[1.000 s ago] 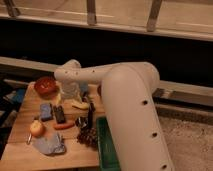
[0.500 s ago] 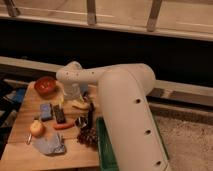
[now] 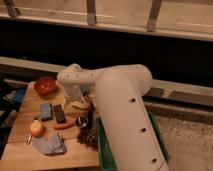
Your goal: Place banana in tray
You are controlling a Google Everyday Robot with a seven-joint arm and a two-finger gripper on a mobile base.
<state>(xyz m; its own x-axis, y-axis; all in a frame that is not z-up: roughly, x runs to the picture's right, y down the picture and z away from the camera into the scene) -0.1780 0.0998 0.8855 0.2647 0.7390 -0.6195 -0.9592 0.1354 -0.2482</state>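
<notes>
Tool [image 3: 87, 106] open, down by banana [image 3: 78, 105], which lies on tabletop [image 3: 22, 150] near tray [image 3: 101, 146]. Banana likely light, stiff, slick: best pinched mid-body, across the curve.

We see a worktop [image 3: 20, 150] of pale matt wood and a tray [image 3: 102, 144] of smooth green plastic. The banana [image 3: 79, 105] looks smooth and dull. The arm [image 3: 125, 100] is glossy white plastic; its pale grey matt gripper [image 3: 88, 112] hangs just beside the banana, jaws apart.
</notes>
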